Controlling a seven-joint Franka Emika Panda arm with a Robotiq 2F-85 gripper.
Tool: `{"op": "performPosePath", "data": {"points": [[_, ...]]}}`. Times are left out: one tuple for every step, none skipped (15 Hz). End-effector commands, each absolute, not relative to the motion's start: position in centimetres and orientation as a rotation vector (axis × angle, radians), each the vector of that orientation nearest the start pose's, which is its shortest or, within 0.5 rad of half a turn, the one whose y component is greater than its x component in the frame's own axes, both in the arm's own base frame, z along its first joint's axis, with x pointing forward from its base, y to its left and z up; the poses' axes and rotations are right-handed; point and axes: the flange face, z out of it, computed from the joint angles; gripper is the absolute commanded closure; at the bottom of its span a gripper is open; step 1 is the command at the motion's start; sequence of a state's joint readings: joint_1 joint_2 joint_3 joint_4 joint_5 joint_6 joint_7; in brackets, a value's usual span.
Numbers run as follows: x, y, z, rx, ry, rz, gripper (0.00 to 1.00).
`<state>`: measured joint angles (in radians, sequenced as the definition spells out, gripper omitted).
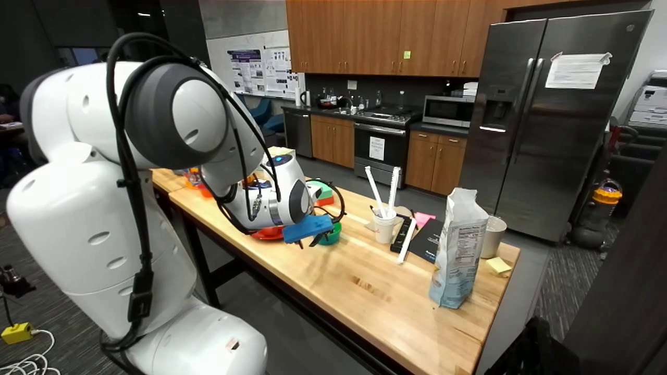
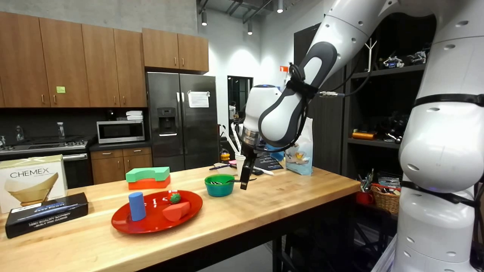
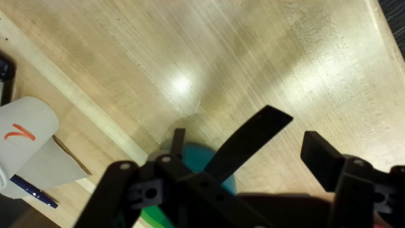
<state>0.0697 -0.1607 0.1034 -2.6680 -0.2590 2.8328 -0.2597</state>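
My gripper (image 3: 245,134) is open, with a wide gap between its fingers and nothing clamped. In an exterior view it points down (image 2: 245,185) beside a green and teal bowl (image 2: 219,189). The bowl also shows partly behind the left finger in the wrist view (image 3: 196,155) and behind the gripper in an exterior view (image 1: 331,235). A dark utensil rests in the bowl. Its black handle (image 3: 253,137) slants up between the fingers in the wrist view, apart from the right finger. Whether it touches the left finger cannot be told. The utensil's far end can be seen in an exterior view.
A red plate (image 2: 155,227) holds a blue cylinder (image 2: 137,206) and red block (image 2: 176,211). Green and red blocks (image 2: 148,175) lie behind. A white cup with white sticks (image 1: 384,229), a tall bag (image 1: 461,255) and a Chemex box (image 2: 34,185) stand on the wooden table (image 1: 354,291).
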Motion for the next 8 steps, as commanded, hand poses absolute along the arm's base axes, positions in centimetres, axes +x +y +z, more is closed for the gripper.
{"op": "performPosePath", "data": {"points": [[43.44,8.39,32.98,-3.071,-1.076,-0.559,0.39],[43.47,8.34,33.03,-3.075,-1.071,-0.567,0.46],[43.46,8.37,33.03,-3.075,-1.070,-0.568,0.55],[43.46,8.39,33.06,-3.076,-1.069,-0.570,0.63],[43.47,8.37,33.06,-3.077,-1.069,-0.569,0.72],[43.48,8.36,33.07,-3.079,-1.067,-0.566,0.79],[43.47,8.34,33.09,-3.081,-1.064,-0.565,0.86],[43.48,8.34,33.10,-3.082,-1.060,-0.566,0.94]]}}
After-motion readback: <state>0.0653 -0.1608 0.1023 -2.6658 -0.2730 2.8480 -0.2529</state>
